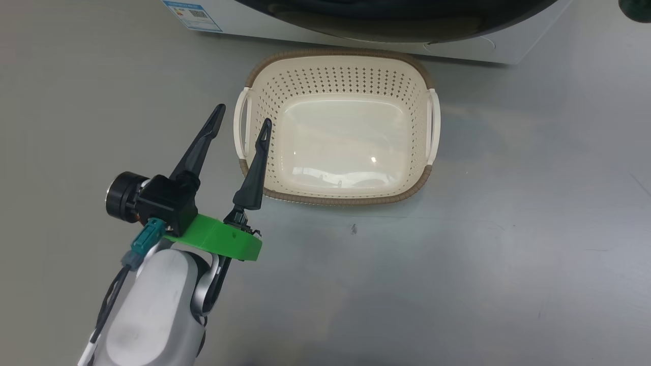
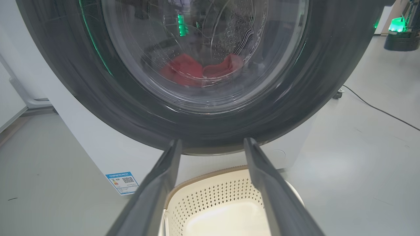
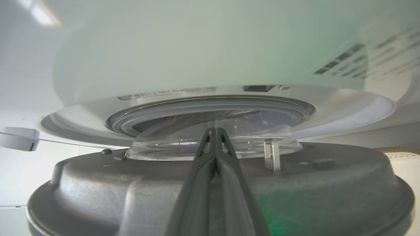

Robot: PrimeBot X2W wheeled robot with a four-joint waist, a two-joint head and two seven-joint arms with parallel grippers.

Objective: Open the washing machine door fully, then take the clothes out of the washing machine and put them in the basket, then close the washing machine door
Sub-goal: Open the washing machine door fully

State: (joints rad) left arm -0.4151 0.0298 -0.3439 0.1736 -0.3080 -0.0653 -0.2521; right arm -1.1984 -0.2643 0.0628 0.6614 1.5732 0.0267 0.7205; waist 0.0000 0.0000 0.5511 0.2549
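While the left gripper hung over the grey floor just beside the basket's left handle, its two dark fingers stood spread wide with nothing between them. The cream basket sat on the floor directly before the white washing machine, near its blue sticker, and held nothing. In the left wrist view, the same spread gripper pointed at the lower rim of the glossy black washing machine door, with the basket below. The red clothes lay inside the drum, seen through the door's glass. A dark cable ran across the floor to one side.

In the right wrist view, the right gripper had its fingers pressed together, holding nothing, and lay along the door's grey inner face. Its tips were at the clear glass bowl; whether they touched it could not be told. The door stood ajar, with the bowl apart from the grey rubber ring.
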